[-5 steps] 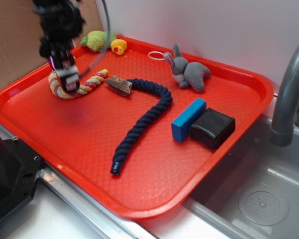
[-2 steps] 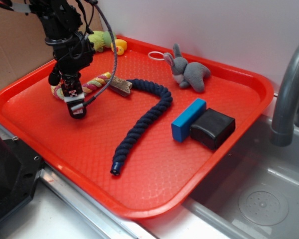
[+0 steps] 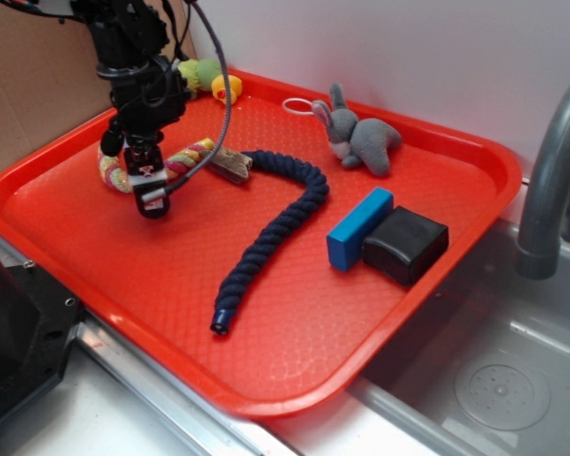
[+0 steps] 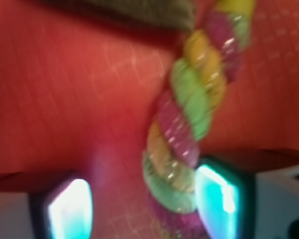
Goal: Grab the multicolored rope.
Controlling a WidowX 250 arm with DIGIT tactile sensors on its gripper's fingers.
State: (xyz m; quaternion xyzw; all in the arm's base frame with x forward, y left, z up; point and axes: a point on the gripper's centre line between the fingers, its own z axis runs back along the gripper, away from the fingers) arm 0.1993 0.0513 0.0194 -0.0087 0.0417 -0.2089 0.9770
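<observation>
Red tray [image 3: 437, 275], two ropes, one multicolored [image 4: 184, 134].

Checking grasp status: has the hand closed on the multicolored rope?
No: the hand is open, with the multicolored rope lying between its fingers.

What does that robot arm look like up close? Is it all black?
Mostly. The arm is black, with a dark cable looping down beside it. The gripper has a pale tag with pink markings. In the wrist view its jaws are dark blocks with glossy faces reflecting bluish light.
</observation>
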